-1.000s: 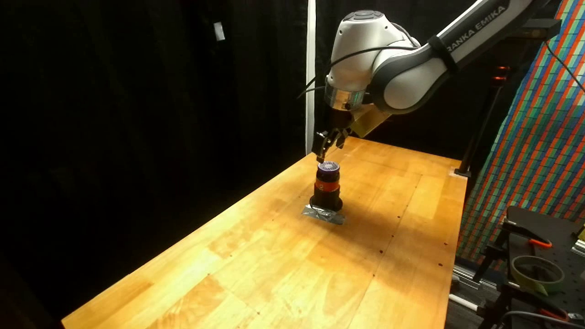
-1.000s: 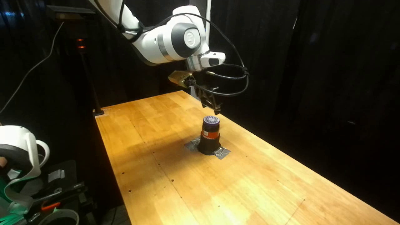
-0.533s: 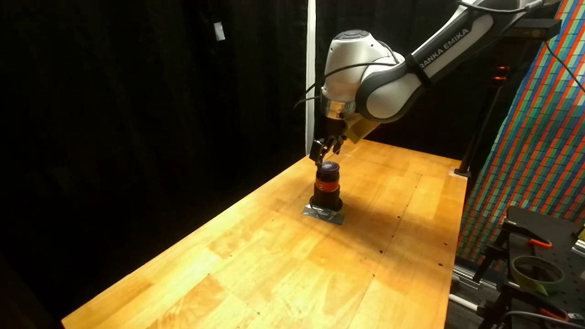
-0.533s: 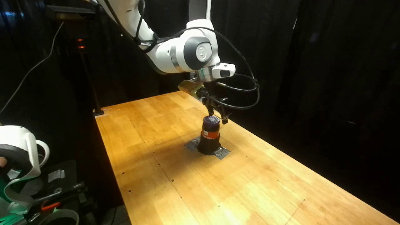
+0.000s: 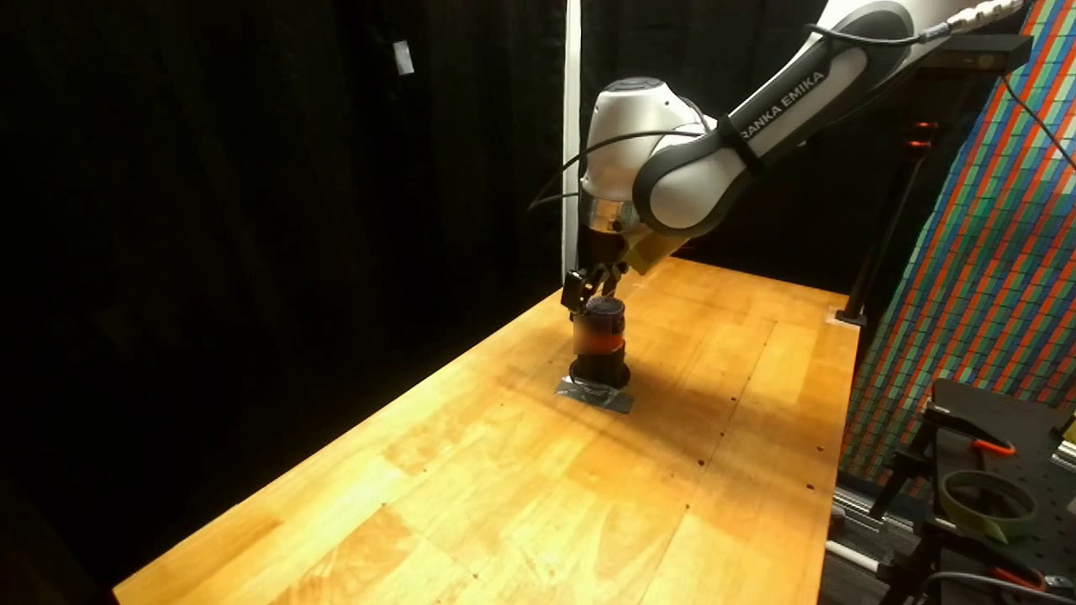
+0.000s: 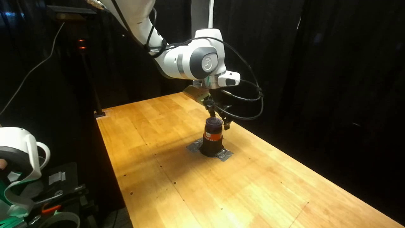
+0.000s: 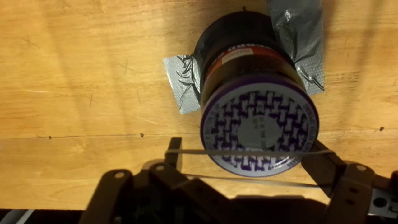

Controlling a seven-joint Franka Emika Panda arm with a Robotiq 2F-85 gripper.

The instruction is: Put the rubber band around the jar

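Note:
The jar [image 5: 609,338] stands upright in a dark base [image 6: 211,149]; its orange-red label [image 6: 212,136] shows. In the wrist view its white and purple lid [image 7: 259,130] faces the camera. My gripper [image 7: 247,155] is open, with the rubber band [image 7: 192,151] stretched between its two fingers. One strand crosses over the lid in the picture; the other runs beyond the lid's edge. I cannot tell if the band touches the jar. The right finger [image 7: 323,168] is partly hidden behind the lid's rim. In both exterior views the gripper [image 5: 593,304] [image 6: 219,122] is at lid height beside the jar.
Silver tape [image 7: 301,46] holds the base to the wooden table [image 5: 521,504]. A black cable [image 6: 258,107] loops beside the gripper. A dark post [image 5: 883,227] stands at the table's far corner. A tape roll [image 5: 992,500] lies on a side stand.
My gripper has come down from above the jar to the level of its lid, shifting sideways, with fingers still apart. The jar and its base have not moved.

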